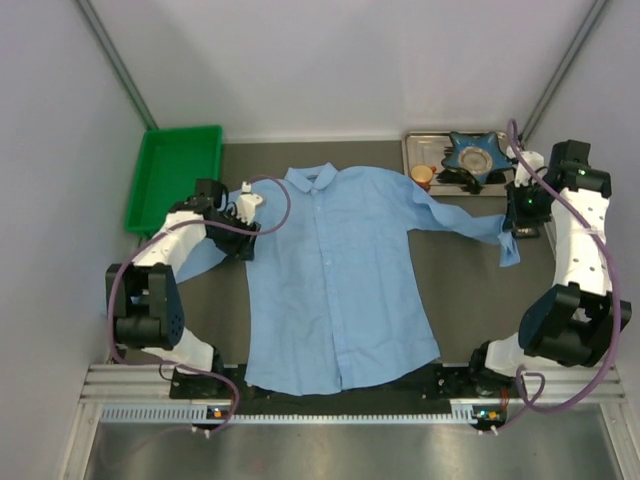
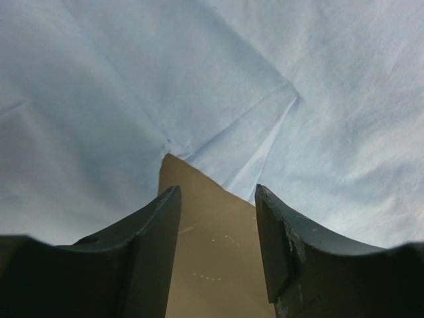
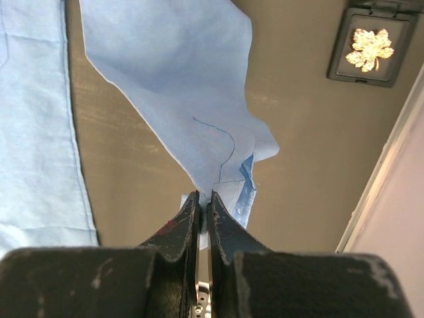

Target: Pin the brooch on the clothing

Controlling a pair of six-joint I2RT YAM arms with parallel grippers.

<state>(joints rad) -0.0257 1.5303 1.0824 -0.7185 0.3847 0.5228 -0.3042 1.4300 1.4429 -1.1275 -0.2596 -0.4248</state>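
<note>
The clothing (image 1: 335, 280), a light blue shirt, lies flat on the table with its collar at the far side. My left gripper (image 1: 245, 232) hovers at the shirt's left armpit. It is open (image 2: 215, 192) over a wedge of bare table, with cloth (image 2: 199, 79) spread just beyond the tips and nothing between the fingers. My right gripper (image 1: 517, 228) is shut (image 3: 205, 194) on the cuff end of the right sleeve (image 3: 192, 99), which hangs bunched from the fingertips. The brooch (image 3: 370, 50), a gold leaf-like ornament, rests in a small grey square holder (image 3: 344, 63) on the table beyond the sleeve.
A green bin (image 1: 175, 170) stands at the far left. At the far right a metal tray (image 1: 418, 142) carries an orange cup (image 1: 422, 175) and a blue star-shaped dish (image 1: 475, 155). Pale walls (image 3: 397, 218) enclose the table on three sides, one close to the right gripper.
</note>
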